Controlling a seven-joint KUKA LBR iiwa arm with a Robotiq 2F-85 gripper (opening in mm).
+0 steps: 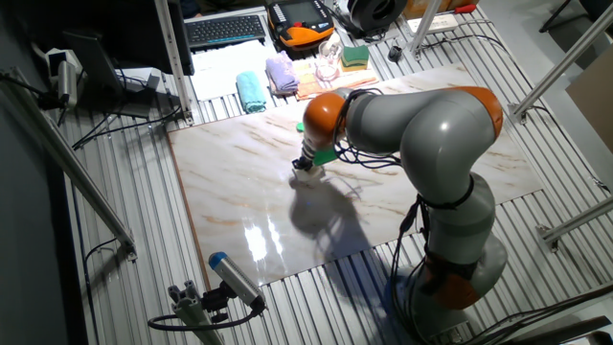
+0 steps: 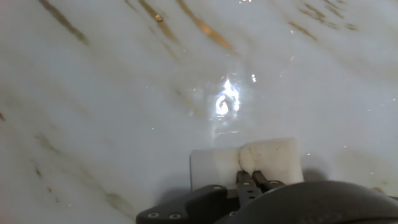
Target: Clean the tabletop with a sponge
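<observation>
Near the middle of the marble desk (image 1: 239, 182), the claw (image 2: 254, 180) pinches the sponge (image 2: 249, 162), apparently flat against the glossy slab, so wiping well likely means steady downward pressure and overlapping strokes across the veined surface.

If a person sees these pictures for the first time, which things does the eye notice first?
First the big grey and orange arm, bent over the middle of the marble tabletop. Its gripper pinches a cream sponge against the slab. Just ahead of the sponge, a bright light reflection shines on the glossy surface.
</observation>
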